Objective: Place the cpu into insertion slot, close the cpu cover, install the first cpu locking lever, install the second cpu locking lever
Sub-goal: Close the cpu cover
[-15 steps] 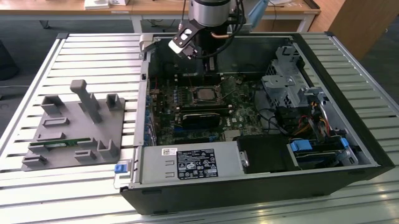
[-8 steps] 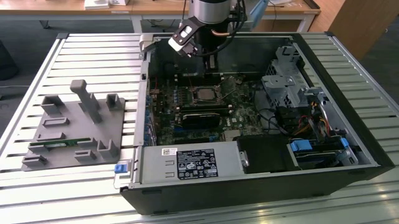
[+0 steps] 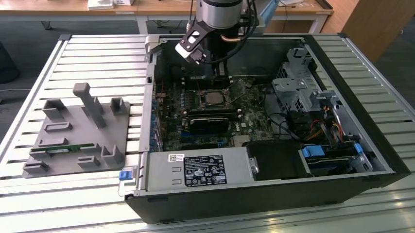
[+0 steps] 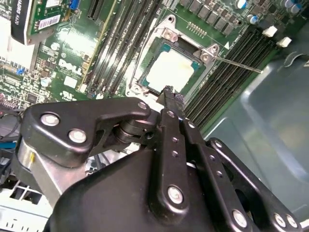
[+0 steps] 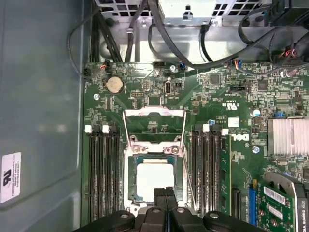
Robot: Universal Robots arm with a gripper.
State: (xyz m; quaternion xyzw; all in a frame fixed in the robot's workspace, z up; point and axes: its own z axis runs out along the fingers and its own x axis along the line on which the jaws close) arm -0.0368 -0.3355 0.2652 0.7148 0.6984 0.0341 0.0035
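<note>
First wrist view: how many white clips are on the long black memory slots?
4 white clips: two on one side of the insertion slot, two on the other. More may be hidden.

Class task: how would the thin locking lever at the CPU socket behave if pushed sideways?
The locking lever is a slim, long metal rod: probably springy, bending before shifting. Its smooth bare surface looks likely to slip under a push.

Bright, diffuse light whitens the slatted table point(image 3: 97, 53), with strong glare on its near slats, while the open case point(image 3: 259, 199) holds dimmer shadow inside. In the second wrist view the cpu point(image 4: 170, 70) top glares almost white.
</note>
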